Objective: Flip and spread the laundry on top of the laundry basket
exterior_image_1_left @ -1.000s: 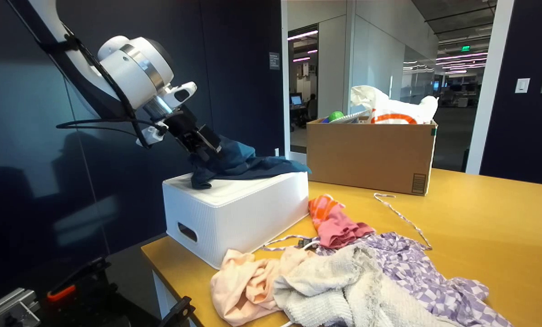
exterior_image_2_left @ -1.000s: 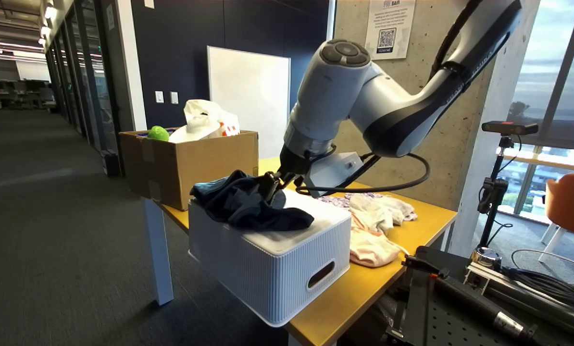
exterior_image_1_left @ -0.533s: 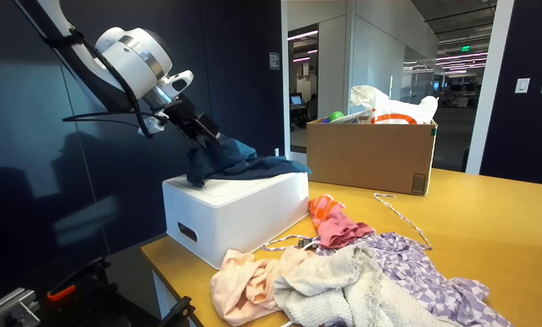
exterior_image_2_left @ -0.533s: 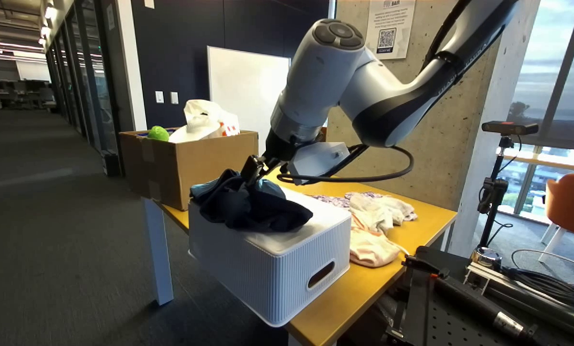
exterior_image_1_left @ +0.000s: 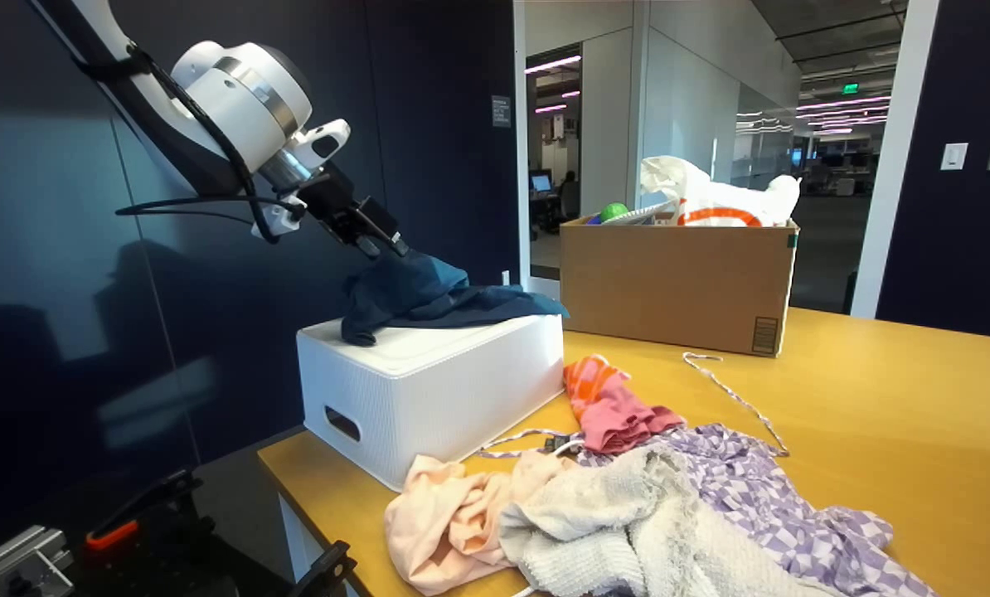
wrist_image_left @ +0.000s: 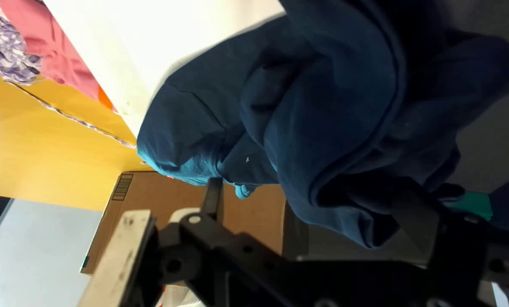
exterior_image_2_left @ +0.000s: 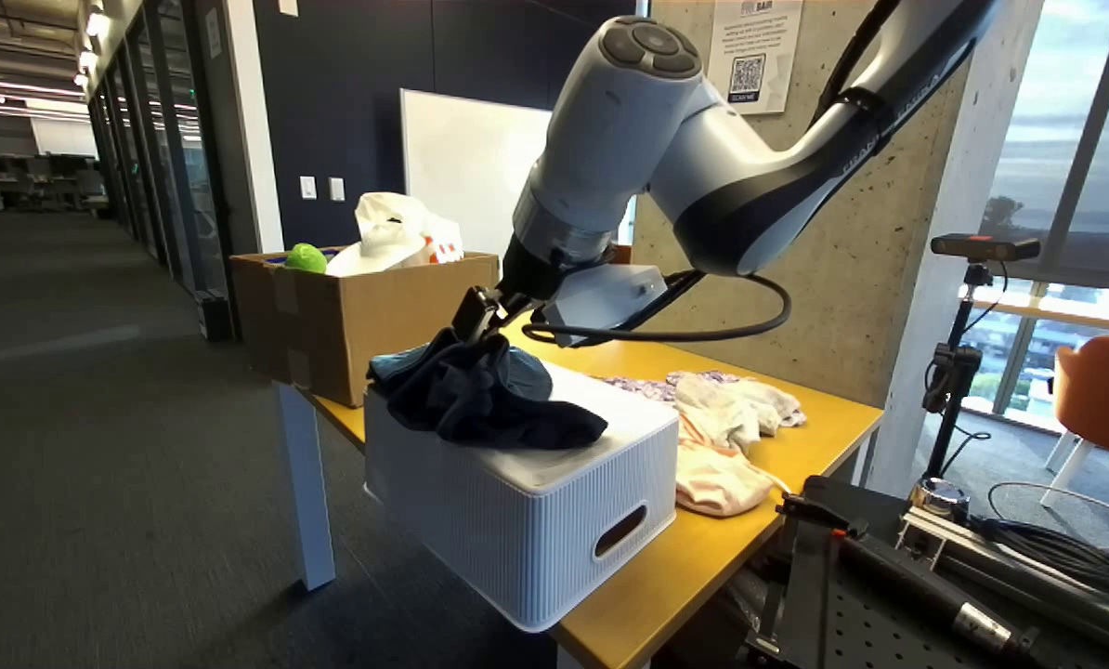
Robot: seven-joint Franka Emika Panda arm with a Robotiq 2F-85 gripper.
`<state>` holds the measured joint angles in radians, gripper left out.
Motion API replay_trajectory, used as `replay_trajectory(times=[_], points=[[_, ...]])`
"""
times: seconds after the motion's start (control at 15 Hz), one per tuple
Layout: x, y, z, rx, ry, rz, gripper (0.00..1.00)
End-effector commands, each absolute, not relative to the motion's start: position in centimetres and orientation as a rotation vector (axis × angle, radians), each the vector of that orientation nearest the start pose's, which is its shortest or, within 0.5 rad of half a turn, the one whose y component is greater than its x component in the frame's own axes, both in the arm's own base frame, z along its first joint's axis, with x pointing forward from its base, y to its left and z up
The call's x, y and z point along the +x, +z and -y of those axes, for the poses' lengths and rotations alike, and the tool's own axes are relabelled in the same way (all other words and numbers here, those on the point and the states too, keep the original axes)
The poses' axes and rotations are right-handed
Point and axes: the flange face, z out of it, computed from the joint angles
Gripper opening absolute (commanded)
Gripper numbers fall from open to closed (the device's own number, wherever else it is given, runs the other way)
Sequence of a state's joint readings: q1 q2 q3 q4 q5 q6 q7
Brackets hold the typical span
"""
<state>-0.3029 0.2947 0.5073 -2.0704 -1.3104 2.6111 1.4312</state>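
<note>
In an exterior view, the yellow table [exterior_image_1_left: 901, 398] carries the white laundry basket [exterior_image_1_left: 470, 398] at its left edge, closed side up, and a brown cardboard box [exterior_image_1_left: 673, 286] at the far side. Nearer lie a peach cloth [exterior_image_1_left: 445, 531], a cream knit [exterior_image_1_left: 628, 522], a lilac checked cloth [exterior_image_1_left: 760, 489] and, just beside the basket, a pink-and-orange cloth [exterior_image_1_left: 615, 414]. A patterned cord [exterior_image_1_left: 742, 401] lies near the box.

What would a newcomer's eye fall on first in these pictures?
Probably the white-and-black robot arm, its open black end effector over a rumpled navy-blue cloth garment atop a white rectangular plastic bin. Next, likely the heap of peach, pink, cream and lilac clothes beside the bin on the yellow tabletop, then the brown cardboard box there, a white plastic bag poking out.
</note>
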Motion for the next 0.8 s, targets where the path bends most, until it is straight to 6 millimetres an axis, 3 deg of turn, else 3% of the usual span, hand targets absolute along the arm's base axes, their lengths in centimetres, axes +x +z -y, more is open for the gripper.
replay_trajectory(times=[0.0,0.07,0.13,0.2,0.73], points=[[58.52,32.33,-13.28,-3.129,-1.143,-0.378,1.00],[58.55,32.23,-13.20,-3.130,-1.141,-0.379,1.00],[58.53,32.17,-13.12,-3.133,-1.133,-0.386,0.91],[58.45,32.14,-13.10,-3.134,-1.130,-0.387,0.72],[58.45,31.85,-12.30,-3.137,-1.111,-0.422,0.12]])
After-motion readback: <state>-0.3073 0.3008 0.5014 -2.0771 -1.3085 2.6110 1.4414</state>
